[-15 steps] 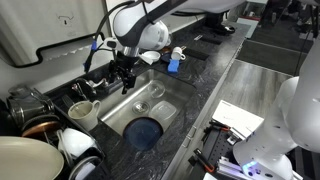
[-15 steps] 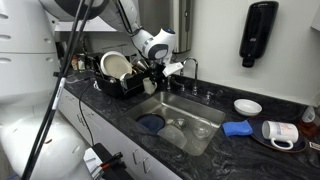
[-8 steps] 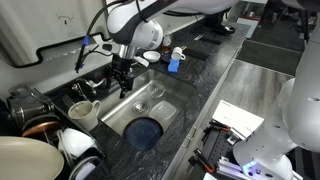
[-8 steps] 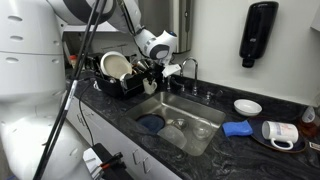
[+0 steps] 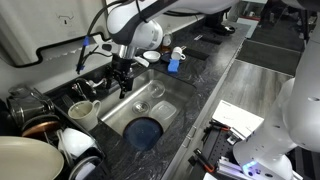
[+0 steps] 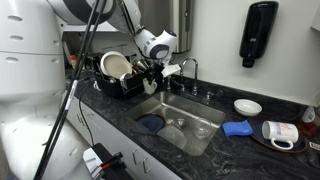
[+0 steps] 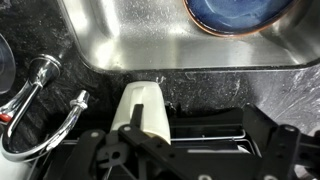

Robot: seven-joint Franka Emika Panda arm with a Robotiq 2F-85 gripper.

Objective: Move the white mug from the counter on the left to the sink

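The white mug (image 5: 83,113) stands upright on the dark speckled counter (image 5: 205,95), left of the sink (image 5: 152,100) and beside the dish rack. In both exterior views my gripper (image 5: 122,82) (image 6: 150,76) hangs by the edge of the sink, near the mug. In the wrist view the gripper (image 7: 200,122) is open with nothing between its fingers. The mug shows by one finger. The steel sink (image 7: 150,40) lies above it.
A blue plate (image 5: 145,132) lies in the sink. A dish rack (image 6: 118,76) holds bowls and pans. A blue sponge (image 5: 173,66), a shallow white dish (image 6: 247,106) and another white mug (image 6: 281,132) on its side sit on the counter.
Over the last second my gripper has shifted slightly down and toward the mug's side. The mug has not moved.
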